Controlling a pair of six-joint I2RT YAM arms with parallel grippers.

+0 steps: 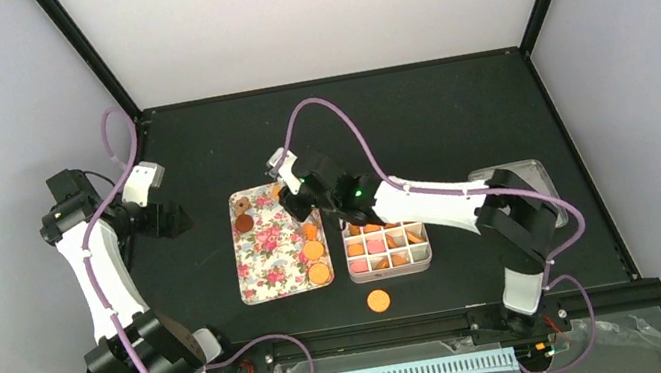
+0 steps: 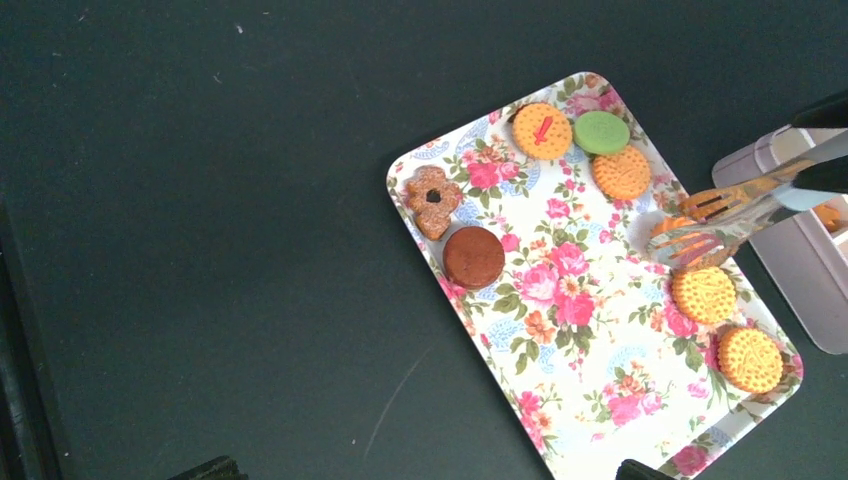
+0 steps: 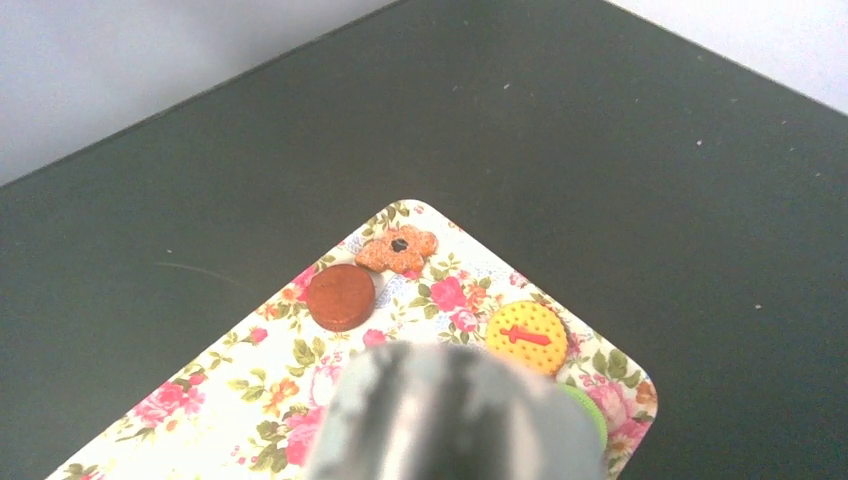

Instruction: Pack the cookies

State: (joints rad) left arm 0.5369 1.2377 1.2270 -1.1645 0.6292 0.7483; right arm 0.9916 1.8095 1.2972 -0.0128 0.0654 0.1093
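We find the cookies [image 2: 620, 172] in three places. Some lie loose on the flowered tray [image 2: 560, 400]. In the left wrist view, orange-golden ones run along its right side, a green one [image 2: 601, 132] sits near its upper right corner, and two brown ones [image 2: 473, 256] sit at its upper left.

In the top view, others fill the divided white box [image 1: 391, 272] just right of the tray. One orange cookie [image 1: 379, 301] lies alone on the table [image 1: 456, 115] below the box.

The right gripper [image 1: 299, 202] is clamped on metal tongs [image 2: 760, 188]. The tong tips straddle an orange cookie [image 2: 668, 226] on the tray's right side; we cannot tell whether they pinch it.

The left gripper [image 1: 172, 218], at left and apart from the tray, has its fingers spread wide.
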